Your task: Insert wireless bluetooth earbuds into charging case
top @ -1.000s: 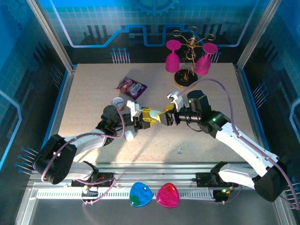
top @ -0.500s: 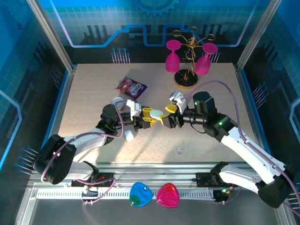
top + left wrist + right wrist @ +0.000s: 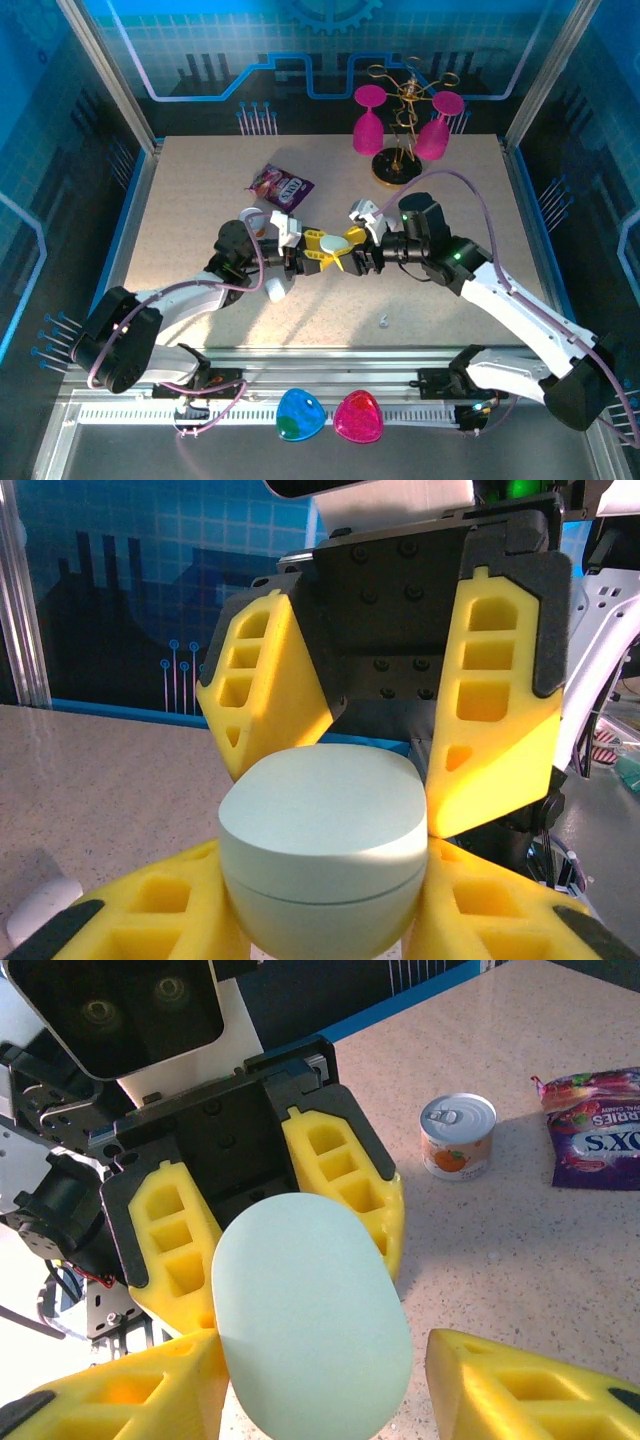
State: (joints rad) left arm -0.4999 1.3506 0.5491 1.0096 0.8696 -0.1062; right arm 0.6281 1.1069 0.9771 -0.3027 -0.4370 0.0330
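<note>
I see one tiny white earbud lying on the tabletop near the front edge, well apart from both tools. The mint charging case is raised above the surface at mid-table, lid shut. The left tool grips it from both sides at its lower body. The right tool faces the left one head-on. Its jaws are parted and straddle the upper part of the case, with a gap visible on one side. Behind them stand a small can and a purple candy bag.
</note>
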